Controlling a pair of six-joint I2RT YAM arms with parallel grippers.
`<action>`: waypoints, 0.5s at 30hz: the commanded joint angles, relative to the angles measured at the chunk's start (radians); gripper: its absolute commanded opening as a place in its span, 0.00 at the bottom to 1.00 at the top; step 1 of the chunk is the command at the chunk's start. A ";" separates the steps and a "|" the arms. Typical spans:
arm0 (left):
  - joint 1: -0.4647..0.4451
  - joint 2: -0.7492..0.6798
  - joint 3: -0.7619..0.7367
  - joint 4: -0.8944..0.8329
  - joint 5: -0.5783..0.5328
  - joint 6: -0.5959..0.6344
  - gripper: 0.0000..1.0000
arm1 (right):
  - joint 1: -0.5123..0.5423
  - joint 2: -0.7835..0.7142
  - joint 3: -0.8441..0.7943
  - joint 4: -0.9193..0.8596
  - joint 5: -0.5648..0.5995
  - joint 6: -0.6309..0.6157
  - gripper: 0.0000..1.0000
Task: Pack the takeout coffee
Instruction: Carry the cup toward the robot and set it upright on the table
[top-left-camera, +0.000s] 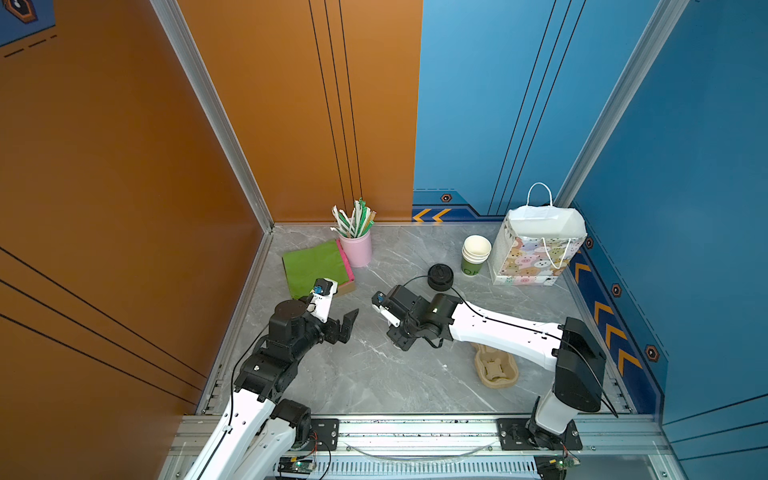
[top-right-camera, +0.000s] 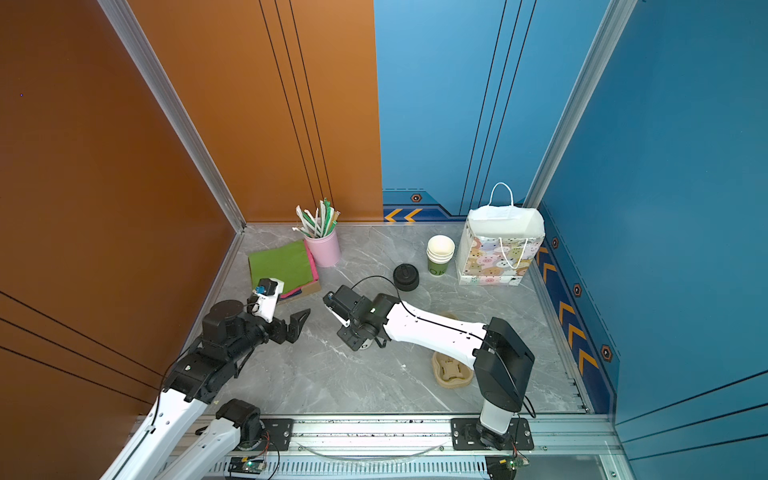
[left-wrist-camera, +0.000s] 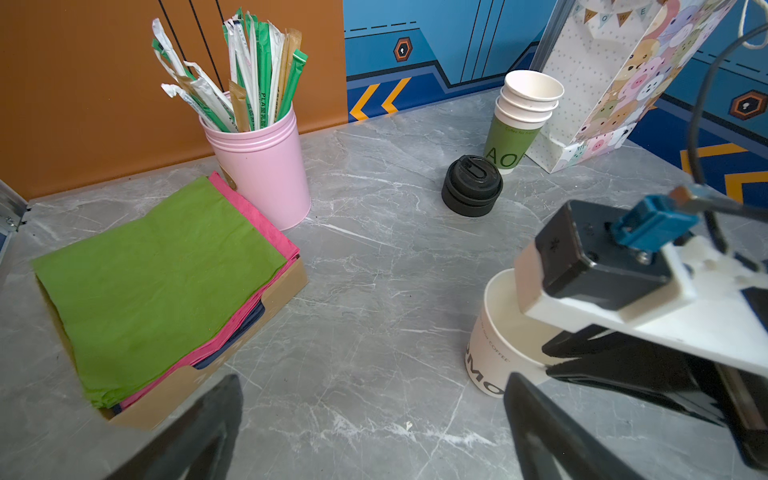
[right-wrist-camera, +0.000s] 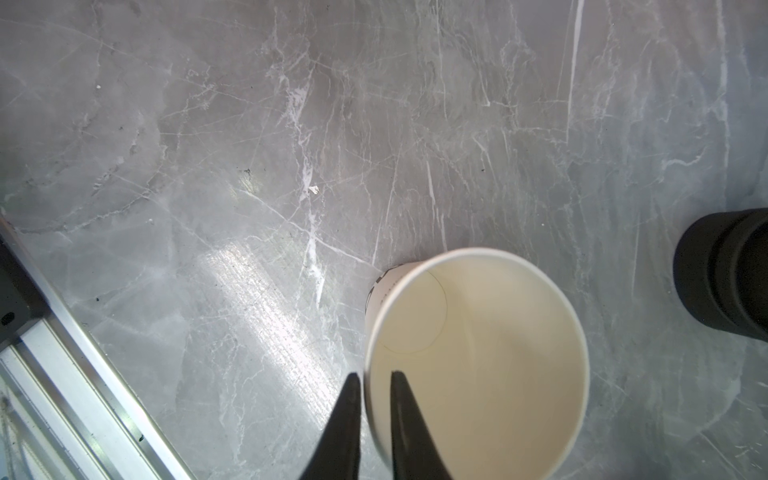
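Grey desk (top-left-camera: 374, 374), one lidless cup (right-wrist-camera: 478, 353): my right jaws, barely parted, straddle its rim; left jaws gape empty nearby.

Your white paper cup (right-wrist-camera: 478, 353) is standing upright on the grey table (right-wrist-camera: 291, 166), sitting lidless and empty, showing dark lettering low on its side.

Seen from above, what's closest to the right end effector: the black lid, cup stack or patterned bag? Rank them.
From the right end effector:
1. black lid, just behind it, mid-table.
2. cup stack, farther back.
3. patterned bag, back right corner.
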 joint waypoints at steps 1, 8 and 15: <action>-0.008 -0.009 -0.009 0.013 -0.012 -0.007 0.98 | 0.009 0.013 0.043 -0.023 -0.008 0.002 0.25; -0.007 -0.010 -0.010 0.012 -0.016 -0.006 0.98 | -0.017 -0.065 0.112 -0.034 0.033 -0.006 0.53; -0.007 -0.016 -0.011 0.012 -0.013 -0.006 0.98 | -0.199 -0.073 0.147 -0.059 0.140 -0.012 0.88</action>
